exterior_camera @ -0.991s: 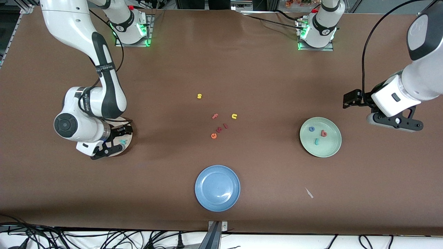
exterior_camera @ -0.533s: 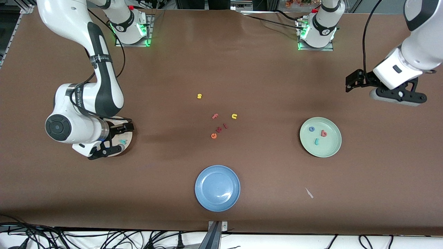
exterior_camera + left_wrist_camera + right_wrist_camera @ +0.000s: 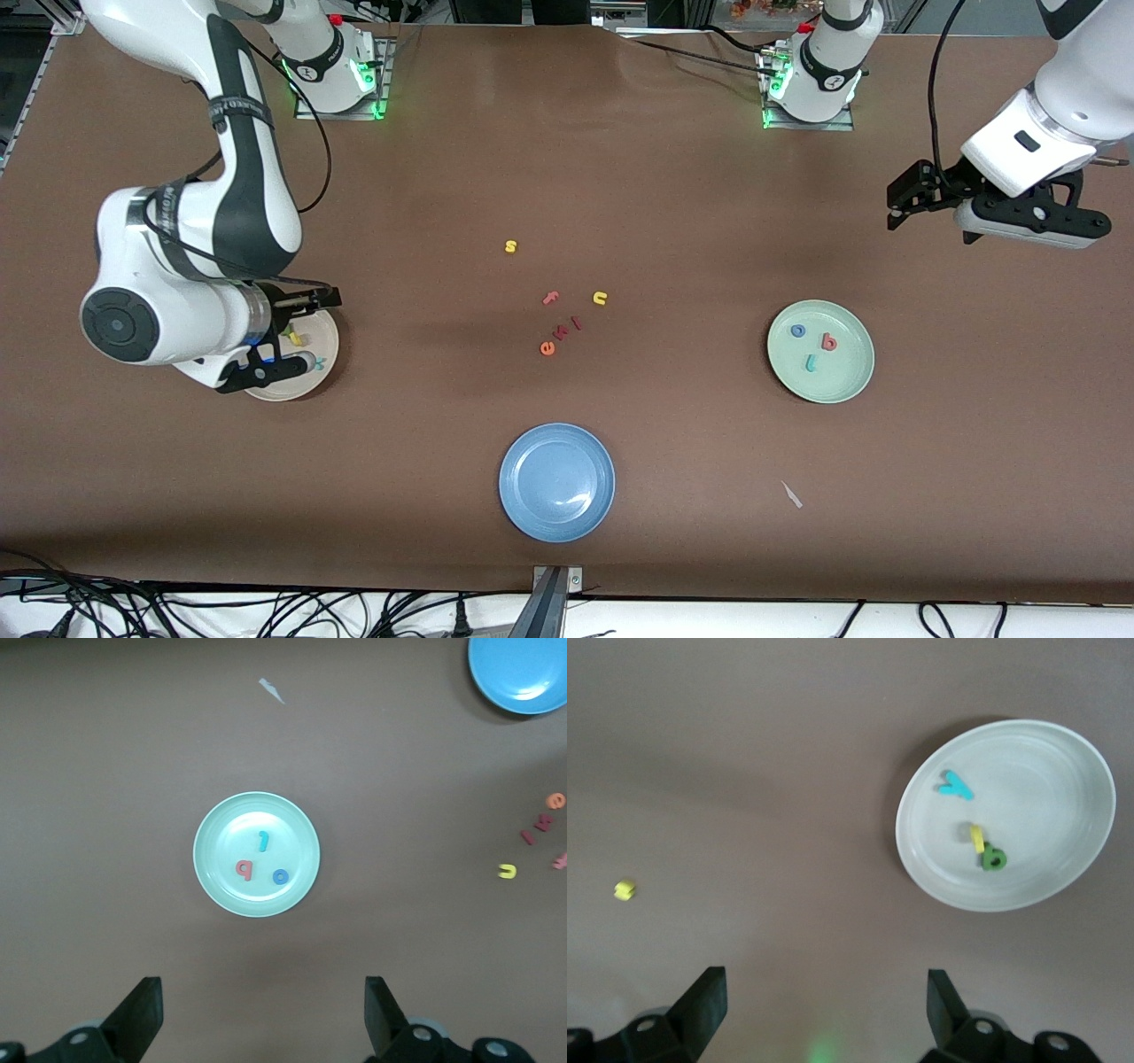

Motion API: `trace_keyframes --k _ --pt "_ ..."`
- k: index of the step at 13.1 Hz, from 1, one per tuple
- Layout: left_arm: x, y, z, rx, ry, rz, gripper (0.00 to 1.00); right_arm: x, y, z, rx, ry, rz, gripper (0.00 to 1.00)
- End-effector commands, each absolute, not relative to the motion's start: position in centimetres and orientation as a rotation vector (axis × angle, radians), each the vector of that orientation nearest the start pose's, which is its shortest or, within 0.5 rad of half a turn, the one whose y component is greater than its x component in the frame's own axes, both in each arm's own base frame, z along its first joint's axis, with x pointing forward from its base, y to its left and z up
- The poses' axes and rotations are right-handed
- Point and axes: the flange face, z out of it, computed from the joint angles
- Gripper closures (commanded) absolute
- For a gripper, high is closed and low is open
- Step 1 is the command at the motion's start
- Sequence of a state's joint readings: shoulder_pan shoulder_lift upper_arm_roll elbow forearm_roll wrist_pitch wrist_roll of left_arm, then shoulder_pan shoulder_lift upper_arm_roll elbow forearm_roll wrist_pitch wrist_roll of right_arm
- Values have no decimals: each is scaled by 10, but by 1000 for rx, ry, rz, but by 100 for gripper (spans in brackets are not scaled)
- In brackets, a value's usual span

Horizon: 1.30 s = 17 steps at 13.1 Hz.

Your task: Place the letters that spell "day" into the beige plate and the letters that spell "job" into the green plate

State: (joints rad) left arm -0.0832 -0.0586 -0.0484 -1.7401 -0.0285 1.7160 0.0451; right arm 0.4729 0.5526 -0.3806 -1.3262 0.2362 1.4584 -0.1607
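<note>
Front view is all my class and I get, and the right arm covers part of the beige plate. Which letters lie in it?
Observer: The right wrist view shows three in the beige plate: a teal y, a yellow d and a green a.
Operator: Do any touch?
Observer: The d and the a touch; the y lies apart.
Operator: Is the right gripper holding anything?
Observer: No. The right gripper is open and empty, up over bare table beside the plate.
</note>
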Motion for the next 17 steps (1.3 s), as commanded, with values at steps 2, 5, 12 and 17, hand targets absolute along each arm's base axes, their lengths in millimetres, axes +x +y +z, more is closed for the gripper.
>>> trace_keyframes --k 2,5,12,17 --pt "552 -67 591 -3177 250 7 0 636 141 443 -2989 -372 608 0" --pt "550 -66 591 -3179 224 32 0 634 122 484 -3001 -387 555 0" --pt "548 -59 606 -3177 190 25 0 619 74 538 -3088 -373 229 0" --pt "543 -57 623 -3156 202 64 0 599 43 561 -3129 -338 121 0"
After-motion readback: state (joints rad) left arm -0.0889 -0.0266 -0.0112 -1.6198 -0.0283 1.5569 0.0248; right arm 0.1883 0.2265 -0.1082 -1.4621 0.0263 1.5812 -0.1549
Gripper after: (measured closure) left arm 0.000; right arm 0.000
